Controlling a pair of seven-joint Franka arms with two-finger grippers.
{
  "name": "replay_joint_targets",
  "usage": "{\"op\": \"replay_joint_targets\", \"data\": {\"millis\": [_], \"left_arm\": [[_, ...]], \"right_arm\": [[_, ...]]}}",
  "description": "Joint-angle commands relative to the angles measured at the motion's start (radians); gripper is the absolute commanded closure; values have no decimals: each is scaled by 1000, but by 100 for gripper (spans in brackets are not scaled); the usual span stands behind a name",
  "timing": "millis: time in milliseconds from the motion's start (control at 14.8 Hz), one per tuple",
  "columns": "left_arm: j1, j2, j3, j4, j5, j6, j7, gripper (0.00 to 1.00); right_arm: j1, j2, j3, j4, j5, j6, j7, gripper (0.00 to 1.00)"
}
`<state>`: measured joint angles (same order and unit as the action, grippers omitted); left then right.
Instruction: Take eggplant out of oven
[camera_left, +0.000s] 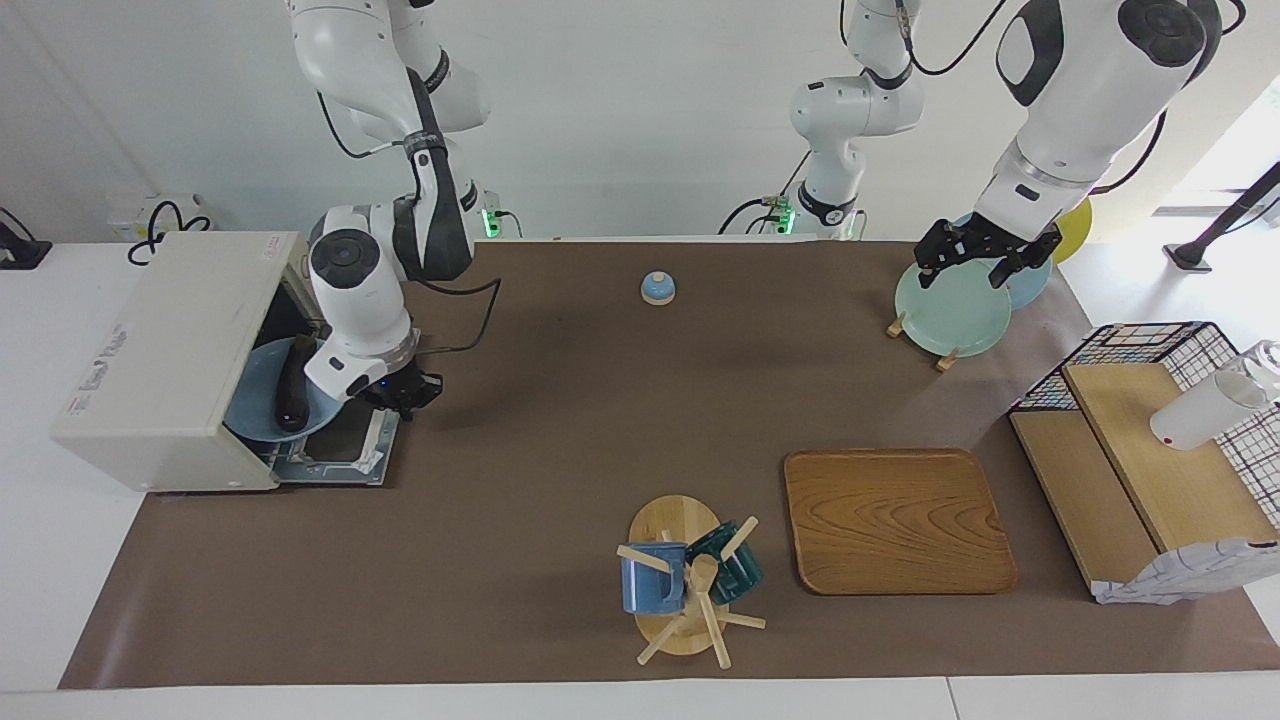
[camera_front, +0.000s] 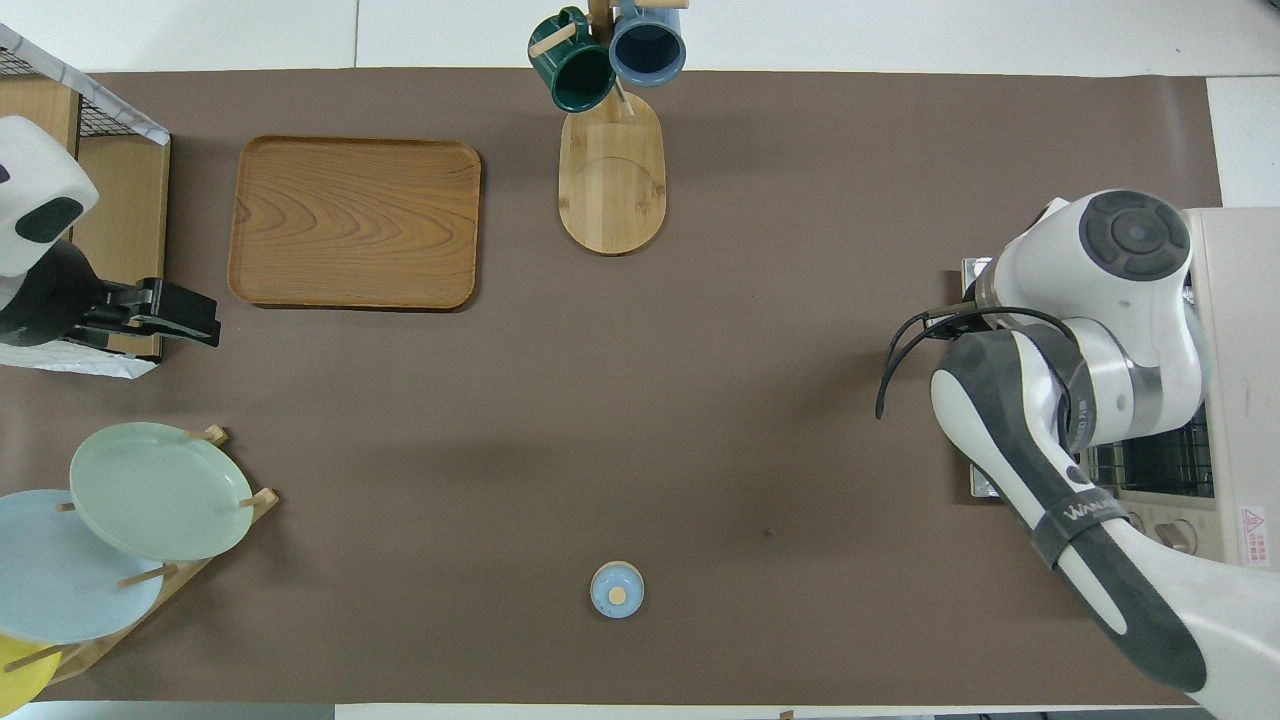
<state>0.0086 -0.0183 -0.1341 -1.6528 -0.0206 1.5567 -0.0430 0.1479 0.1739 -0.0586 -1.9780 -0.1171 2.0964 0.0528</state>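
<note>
While the oven (camera_left: 165, 360) stands door-down at the right arm's end of the table, eggplant (camera_left: 294, 385) lies on a blue plate (camera_left: 258, 412) inside it, right gripper (camera_left: 405, 392) over the open door, finger state indiscernible, left gripper (camera_left: 975, 252) waiting, fingers apart, high beside the wooden shelf.

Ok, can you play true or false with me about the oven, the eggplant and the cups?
1. The oven door is open. True.
2. The eggplant lies on the wooden tray. False: it lies on a blue plate in the oven.
3. The right gripper is over the open oven door. True.
4. The left gripper holds a mug. False: it holds nothing and is high beside the wooden shelf.
5. Two mugs hang on the mug tree. True.
</note>
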Motion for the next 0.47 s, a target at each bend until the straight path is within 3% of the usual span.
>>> {"op": "replay_joint_targets", "data": {"millis": [0,203,407], "left_arm": [[14,-19,-6,-19,-12,16,3,0],[14,-19,-6,-19,-12,16,5,0],[14,-19,-6,-19,-12,16,5,0]], "right_arm": [[-14,-46,-4,51,20,-111,-4,36],[-60,-66,-9,13,-3,-142,-5,38],[-91,-103,-9,-114,-4,-23,-66,40]]}}
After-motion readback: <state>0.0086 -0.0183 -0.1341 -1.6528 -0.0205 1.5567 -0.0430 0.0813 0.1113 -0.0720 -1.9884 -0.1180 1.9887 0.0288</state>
